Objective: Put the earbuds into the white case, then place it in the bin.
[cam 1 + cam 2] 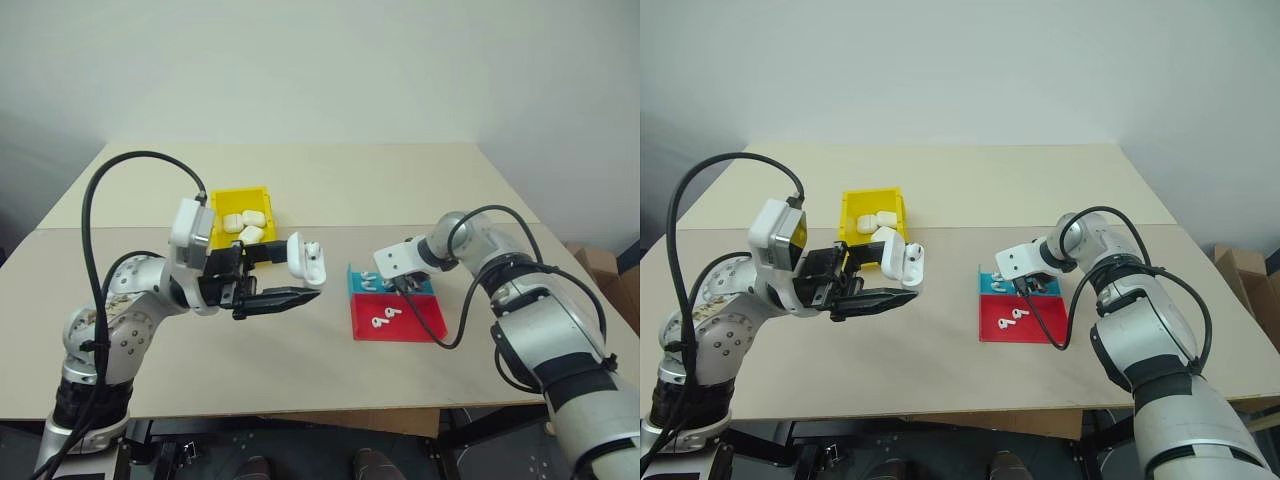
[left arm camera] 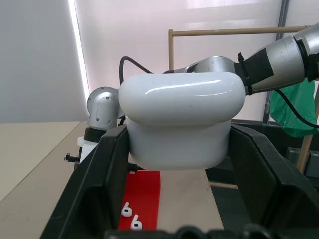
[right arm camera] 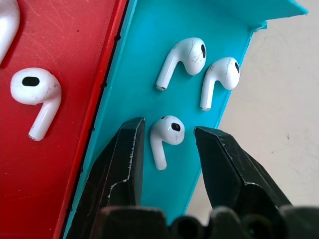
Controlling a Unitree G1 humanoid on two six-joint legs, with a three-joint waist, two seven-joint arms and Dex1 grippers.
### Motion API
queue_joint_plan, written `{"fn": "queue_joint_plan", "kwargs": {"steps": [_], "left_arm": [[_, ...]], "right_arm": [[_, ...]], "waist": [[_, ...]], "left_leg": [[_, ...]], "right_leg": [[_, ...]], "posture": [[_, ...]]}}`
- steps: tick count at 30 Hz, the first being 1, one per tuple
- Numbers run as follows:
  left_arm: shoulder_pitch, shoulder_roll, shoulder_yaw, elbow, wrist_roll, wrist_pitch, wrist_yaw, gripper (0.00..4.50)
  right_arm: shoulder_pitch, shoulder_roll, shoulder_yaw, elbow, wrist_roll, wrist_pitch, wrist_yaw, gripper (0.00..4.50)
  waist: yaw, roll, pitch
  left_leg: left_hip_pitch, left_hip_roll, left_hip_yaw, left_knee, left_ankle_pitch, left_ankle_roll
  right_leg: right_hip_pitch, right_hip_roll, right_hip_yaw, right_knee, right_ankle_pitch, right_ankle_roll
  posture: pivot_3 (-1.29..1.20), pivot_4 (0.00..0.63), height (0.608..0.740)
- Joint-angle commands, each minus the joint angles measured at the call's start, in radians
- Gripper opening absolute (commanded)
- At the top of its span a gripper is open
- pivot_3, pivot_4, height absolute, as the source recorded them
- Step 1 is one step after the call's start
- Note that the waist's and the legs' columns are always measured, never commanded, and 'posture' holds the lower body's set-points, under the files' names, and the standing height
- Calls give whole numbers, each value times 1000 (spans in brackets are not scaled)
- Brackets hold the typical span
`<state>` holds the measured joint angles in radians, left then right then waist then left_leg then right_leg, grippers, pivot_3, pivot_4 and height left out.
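Left claw clamped on the white case, lid open, held above the tabletop just beside the bin; right claw partly apart, fingers straddling one of the earbuds on the blue tray, not pinching it; red tray touches the blue tray; no readable writing.

earbuds: glossy white
white case: white
bin: bright yellow
trays: blue, red
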<state>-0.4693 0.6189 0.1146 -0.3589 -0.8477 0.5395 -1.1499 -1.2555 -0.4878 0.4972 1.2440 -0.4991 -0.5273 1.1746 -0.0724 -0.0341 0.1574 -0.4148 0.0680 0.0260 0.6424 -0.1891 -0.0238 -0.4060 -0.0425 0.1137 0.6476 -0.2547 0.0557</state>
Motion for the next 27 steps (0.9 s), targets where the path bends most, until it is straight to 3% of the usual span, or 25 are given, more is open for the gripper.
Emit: {"fn": "queue_joint_plan", "kwargs": {"steps": [1, 3, 13, 19, 24, 27], "left_arm": [[-2, 10, 17, -35, -18, -13, 2, 2757], [-1, 11, 17, -36, -19, -13, 2, 2757], [-11, 10, 14, -24, -21, -14, -4, 2757], [-35, -1, 0, 3, -24, -16, -15, 2757], [-65, -20, -12, 46, -17, -24, -29, 2757], [-88, -44, -26, 78, -10, -34, -35, 2757]], "right_arm": [[-3, -5, 6, 7, -18, 6, -12, 1151], [-3, -5, 5, 7, -19, 4, -10, 618], [1, -15, -40, 0, 29, 33, 10, 615], [48, -96, -269, -162, 305, 187, 203, 615], [325, -152, -499, -862, 652, 788, 191, 615], [459, -159, -731, -1324, 1059, 1337, 28, 615]], "waist": [[0, 0, 0], [0, 0, 0], [1, 0, 0], [7, 3, 6], [16, 4, 7], [27, 9, 10]], "left_leg": [[0, 0, 0, 0, 0, 0], [0, 0, 0, 0, 0, 0], [0, 0, 0, 0, 0, 0], [-1, 0, 0, 0, 0, 0], [-2, 0, -1, -1, 0, 0], [-4, 0, -1, -1, 0, 0]], "right_leg": [[0, 0, 0, 0, 0, 0], [0, 0, 0, 0, 0, 0], [0, 0, 0, 0, 0, 0], [0, 0, 0, -1, 0, 0], [0, 0, -2, -1, -1, 0], [-2, 0, -1, 0, 0, 0]], "posture": [[0, 150, 740], [0, 150, 740], [0, 150, 740], [0, 150, 740], [0, 150, 740], [0, 150, 740]]}}
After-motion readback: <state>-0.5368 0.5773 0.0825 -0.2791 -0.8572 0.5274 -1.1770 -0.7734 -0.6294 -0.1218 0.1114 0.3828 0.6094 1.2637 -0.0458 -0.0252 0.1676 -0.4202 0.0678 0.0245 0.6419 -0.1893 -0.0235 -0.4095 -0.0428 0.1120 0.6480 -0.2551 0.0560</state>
